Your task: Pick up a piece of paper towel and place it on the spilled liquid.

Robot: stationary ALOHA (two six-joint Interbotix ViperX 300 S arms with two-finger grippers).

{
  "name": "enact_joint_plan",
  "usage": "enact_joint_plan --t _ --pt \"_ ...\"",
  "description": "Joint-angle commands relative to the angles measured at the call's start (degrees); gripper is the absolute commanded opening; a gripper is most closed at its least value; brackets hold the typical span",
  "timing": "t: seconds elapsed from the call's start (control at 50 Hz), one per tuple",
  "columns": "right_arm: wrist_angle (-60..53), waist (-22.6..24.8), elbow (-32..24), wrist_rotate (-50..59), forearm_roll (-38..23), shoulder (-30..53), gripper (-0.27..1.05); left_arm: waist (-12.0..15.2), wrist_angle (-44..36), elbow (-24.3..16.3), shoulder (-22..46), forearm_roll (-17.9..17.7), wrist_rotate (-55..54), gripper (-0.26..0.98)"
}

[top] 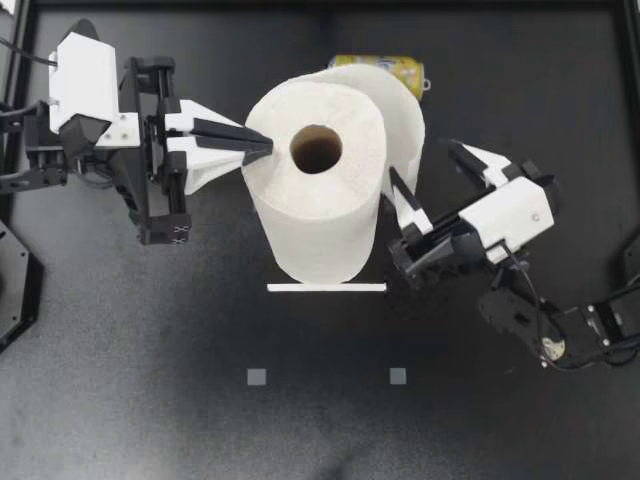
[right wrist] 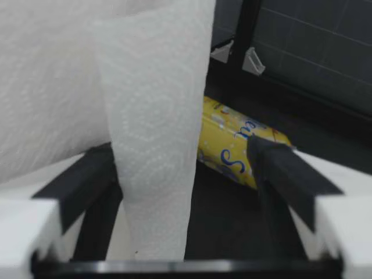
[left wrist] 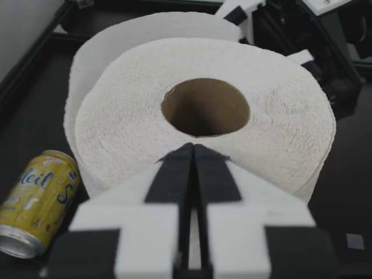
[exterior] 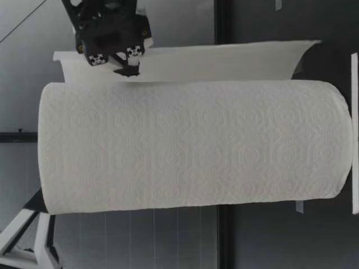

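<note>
Upright at table centre stands a fat white paper towel roll (top: 318,190), its loose white sheet (top: 405,110) peeling off toward 2 o'clock. My left gripper (top: 268,146), fingers pressed together, meets the roll's top rim at 9 o'clock. My right gripper (top: 422,160) sits at 3 o'clock. Only its wrist view shows the sheet hanging between its spread fingers, against the roll-side one. At 12 o'clock a yellow drink can (top: 385,65) lies on its side, contents unseen.
</note>
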Motion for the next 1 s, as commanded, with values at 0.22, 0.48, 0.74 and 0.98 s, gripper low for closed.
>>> enact_joint_plan --t 0.22,0.48,0.74,0.98 --pt "-0.97 -1.32 -2.20 0.00 -4.04 -0.09 0.69 0.35 0.18 0.00 -0.26 0.00 -0.09 0.11" --pt "-0.88 -1.32 -2.20 -0.09 -4.13 0.26 0.43 0.35 0.18 0.09 -0.26 0.00 -0.18 0.11" --pt "-1.67 -0.97 -0.97 -0.09 -3.52 -0.62 -0.12 0.35 0.18 0.79 -0.26 -0.09 -0.53 0.11" --pt "-1.67 1.05 0.18 -0.70 -1.14 -1.93 -0.13 0.35 1.76 1.23 0.26 -0.35 -0.79 0.10"
